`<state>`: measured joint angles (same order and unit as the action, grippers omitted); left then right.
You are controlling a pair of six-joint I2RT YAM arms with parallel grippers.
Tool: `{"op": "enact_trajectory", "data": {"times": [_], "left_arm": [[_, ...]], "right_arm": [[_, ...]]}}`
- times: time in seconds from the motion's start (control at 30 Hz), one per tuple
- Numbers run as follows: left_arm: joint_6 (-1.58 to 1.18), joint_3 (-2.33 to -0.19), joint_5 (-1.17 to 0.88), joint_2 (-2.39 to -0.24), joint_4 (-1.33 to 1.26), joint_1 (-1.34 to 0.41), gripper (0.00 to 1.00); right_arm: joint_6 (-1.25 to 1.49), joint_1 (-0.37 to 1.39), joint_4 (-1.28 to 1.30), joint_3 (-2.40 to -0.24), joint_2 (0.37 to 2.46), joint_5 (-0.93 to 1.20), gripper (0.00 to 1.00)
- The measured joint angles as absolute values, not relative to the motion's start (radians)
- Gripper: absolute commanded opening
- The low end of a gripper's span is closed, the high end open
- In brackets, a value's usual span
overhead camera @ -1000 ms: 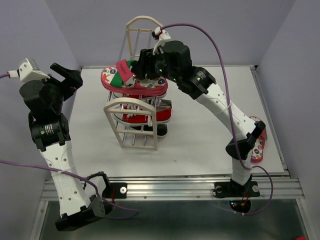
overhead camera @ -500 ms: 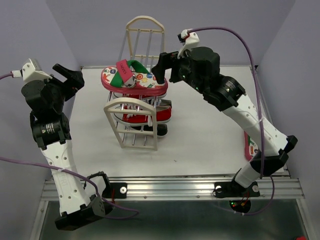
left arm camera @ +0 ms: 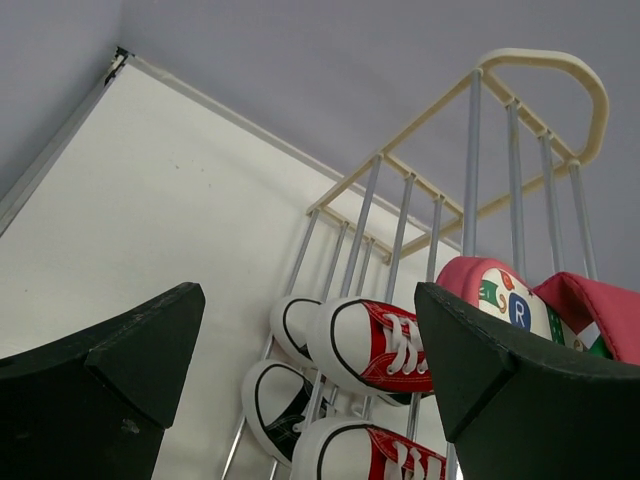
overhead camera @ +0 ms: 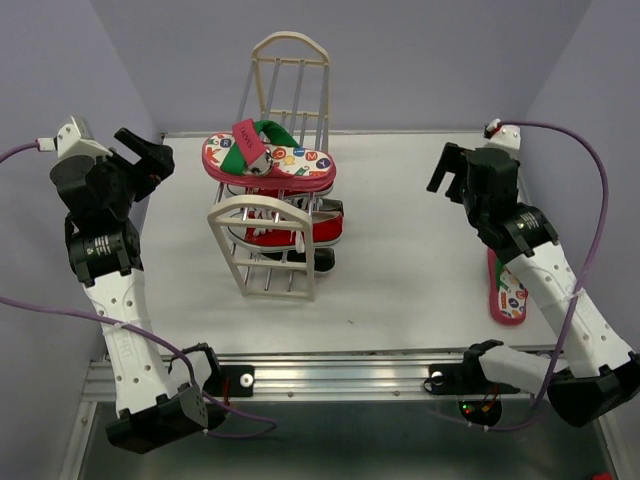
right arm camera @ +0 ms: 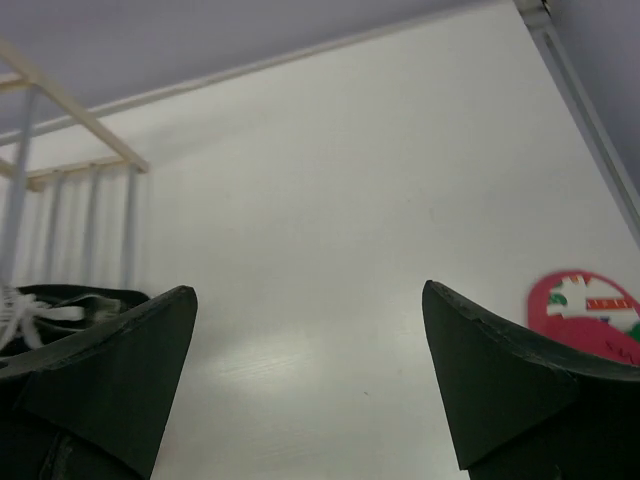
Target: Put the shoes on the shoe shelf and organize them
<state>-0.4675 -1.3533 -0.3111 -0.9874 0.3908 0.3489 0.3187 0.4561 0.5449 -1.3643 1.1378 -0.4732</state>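
Right gripper (overhead camera: 448,172) hangs spread, empty. Pink-red dotted flip-flop (overhead camera: 509,295) beneath its arm seems last for the cream-framed rod shelf (overhead camera: 262,200); grab it.

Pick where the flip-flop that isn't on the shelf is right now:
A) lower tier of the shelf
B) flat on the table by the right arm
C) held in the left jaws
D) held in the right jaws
B: the loose flip-flop lies flat on the table beside the right arm, while its mate sits on top of the shelf.
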Motion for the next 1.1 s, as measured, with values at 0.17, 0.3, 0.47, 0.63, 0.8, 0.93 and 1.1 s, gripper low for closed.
{"op": "enact_trajectory", "data": {"times": [0.17,0.3,0.47,0.63,0.8,0.93,1.1], "left_arm": [[-0.467,-1.333,-0.314,-1.001,0.390,0.349,0.99],[-0.464,-1.313,-0.315,-1.001,0.385,0.349,0.99],[-0.460,-1.299,-0.326,-1.034,0.381,0.349,0.99],[-0.453,-1.269,-0.341,-1.073,0.377,0.349,0.99],[-0.447,-1.266,-0.382,-1.116,0.369,0.349,0.99],[-0.442,-1.266,-0.398,-1.138,0.363,0.349,0.99],[-0.435,-1.266,-0.400,-1.142,0.363,0.349,0.99]], "right_arm": [[0.453,0.351,0.607,-1.169,1.092,-0.510,1.00],[0.572,0.318,0.684,-1.027,1.083,-0.516,1.00],[0.708,0.221,0.767,-0.900,1.003,-0.524,1.00],[0.776,0.092,0.792,-0.827,0.883,-0.524,1.00],[0.817,0.046,0.815,-0.767,0.838,-0.538,1.00],[0.824,0.045,0.813,-0.752,0.846,-0.578,1.00],[0.788,0.009,0.714,-0.726,0.920,-0.609,0.93]]}}
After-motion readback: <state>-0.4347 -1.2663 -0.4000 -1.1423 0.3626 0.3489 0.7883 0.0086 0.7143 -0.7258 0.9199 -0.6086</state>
